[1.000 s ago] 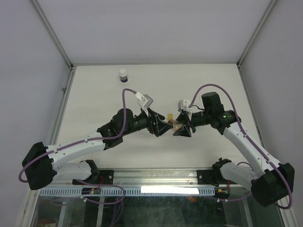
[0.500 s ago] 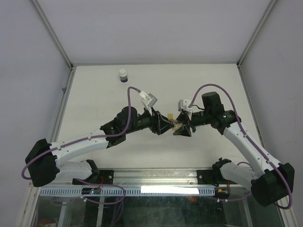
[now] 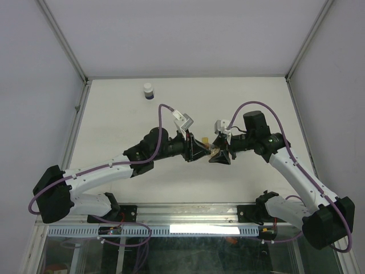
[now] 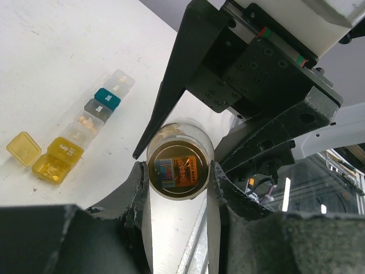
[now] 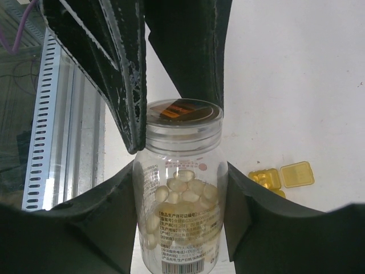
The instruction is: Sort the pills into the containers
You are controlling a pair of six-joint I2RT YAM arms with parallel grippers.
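My right gripper (image 5: 181,197) is shut on the body of a clear pill bottle (image 5: 181,217) with pale yellow pills (image 5: 191,188) inside, held above the table. The bottle's clear cap (image 4: 180,167) sits between the fingers of my left gripper (image 4: 179,171), which press on both its sides. In the top view the two grippers meet at the bottle (image 3: 210,152). The containers (image 4: 85,123) lie on the table beyond, a strip with yellow, clear and teal cells. The yellow end cell (image 4: 56,161) has its lid (image 4: 24,149) flipped open and holds yellow pills.
A small white-capped dark bottle (image 3: 148,91) stands at the far left of the white table (image 3: 114,114). Slanted white walls close in the table's sides and back. A metal rail (image 3: 188,214) runs along the near edge.
My left arm has reached to the right up to the bottle and its jaws have closed onto the cap. The right arm and bottle have stayed still.
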